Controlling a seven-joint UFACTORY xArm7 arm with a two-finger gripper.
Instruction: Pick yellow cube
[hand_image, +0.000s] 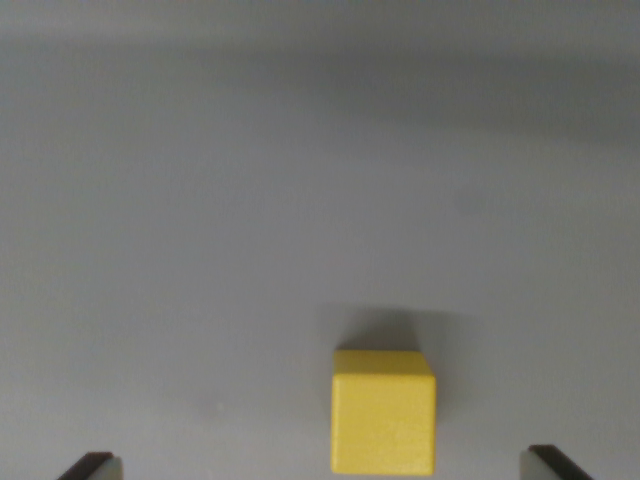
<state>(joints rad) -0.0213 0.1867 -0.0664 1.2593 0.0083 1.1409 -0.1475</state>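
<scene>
A yellow cube (384, 411) sits on a plain grey surface (300, 200), low in the wrist view and a little to the right of centre. Only the dark tips of my two fingers show, one at the bottom left corner (92, 466) and one at the bottom right (550, 463). My gripper (321, 465) is open wide. The cube lies between the two tips, closer to the right one, and touches neither. Its lower edge reaches almost to the bottom of the picture.
A soft shadow (385, 330) falls on the surface just behind the cube. The grey surface fills the whole view, darker along the top edge.
</scene>
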